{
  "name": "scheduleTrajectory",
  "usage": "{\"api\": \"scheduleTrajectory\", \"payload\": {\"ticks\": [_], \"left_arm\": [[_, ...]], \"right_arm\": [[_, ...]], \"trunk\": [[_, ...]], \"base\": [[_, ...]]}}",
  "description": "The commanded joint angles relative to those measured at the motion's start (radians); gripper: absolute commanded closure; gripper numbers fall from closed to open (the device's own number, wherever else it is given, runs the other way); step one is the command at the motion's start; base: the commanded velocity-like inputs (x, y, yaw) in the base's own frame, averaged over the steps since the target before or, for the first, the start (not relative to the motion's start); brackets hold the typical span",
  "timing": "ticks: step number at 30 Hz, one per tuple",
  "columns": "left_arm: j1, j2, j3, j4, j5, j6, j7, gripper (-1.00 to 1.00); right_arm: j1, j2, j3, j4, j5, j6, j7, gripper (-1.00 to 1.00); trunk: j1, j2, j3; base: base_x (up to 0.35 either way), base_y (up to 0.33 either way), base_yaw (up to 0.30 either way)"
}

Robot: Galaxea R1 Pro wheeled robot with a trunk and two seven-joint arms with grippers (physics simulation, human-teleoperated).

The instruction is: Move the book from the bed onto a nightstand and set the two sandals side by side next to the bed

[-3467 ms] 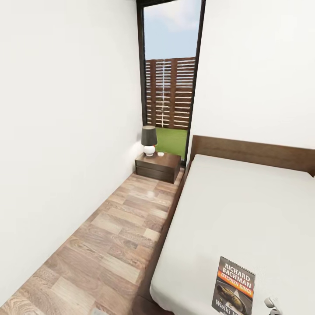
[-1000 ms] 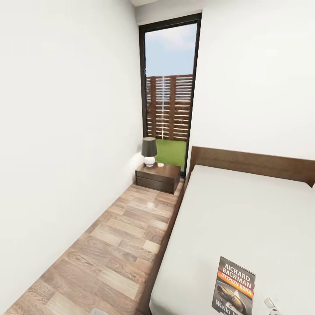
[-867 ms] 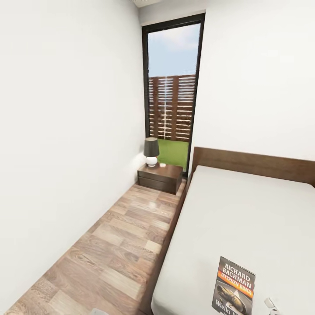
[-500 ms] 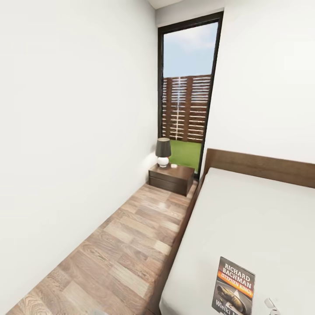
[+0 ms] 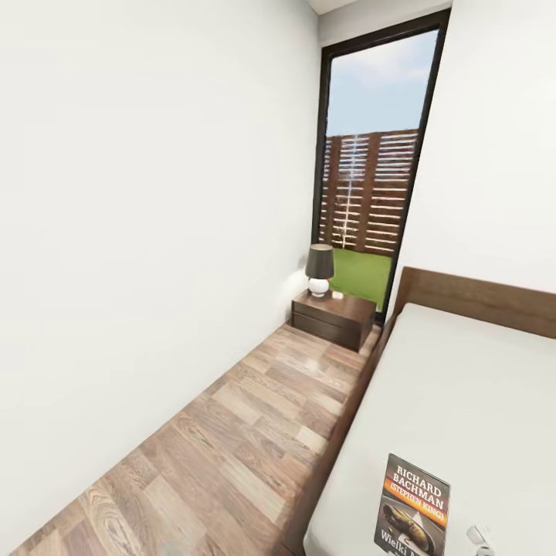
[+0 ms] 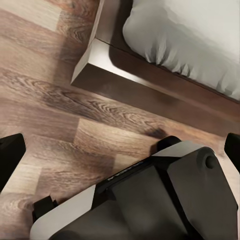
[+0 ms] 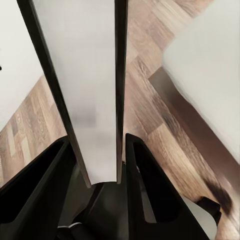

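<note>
With the whole view swinging, the nightstand [image 5: 333,318] far left of the bed [image 5: 463,386] is drifting rightward while the book [image 5: 413,506] is staying put near right, clamped in the right tool [image 7: 97,140], likely being carried; the left tool [image 6: 120,150] is hanging apart.

The right gripper [image 7: 97,165] stands with its two dark fingers [image 7: 42,192] closed against a thin pale slab seen edge-on. The left gripper [image 6: 122,150] hangs with fingers spread wide (only the dark tips [image 6: 10,155] show) above part of the robot's own grey-and-black body [image 6: 150,200].
</note>
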Motion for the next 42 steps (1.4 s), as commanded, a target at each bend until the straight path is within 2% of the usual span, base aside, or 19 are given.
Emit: {"api": "scheduleTrajectory", "payload": {"ticks": [1,42], "left_arm": [[-0.001,0.000,-0.009,0.001,0.006,-0.006,-0.002,-1.00],[-0.001,0.000,-0.009,0.001,0.007,-0.006,-0.002,-1.00]], "right_arm": [[0.000,-0.001,0.004,-0.001,-0.011,0.009,0.002,1.00],[0.000,-0.001,0.003,-0.001,-0.011,0.010,0.000,1.00]], "trunk": [[0.000,-0.001,0.000],[0.000,-0.001,0.000]], "base": [[0.000,0.000,0.291],[0.000,0.000,0.292]]}}
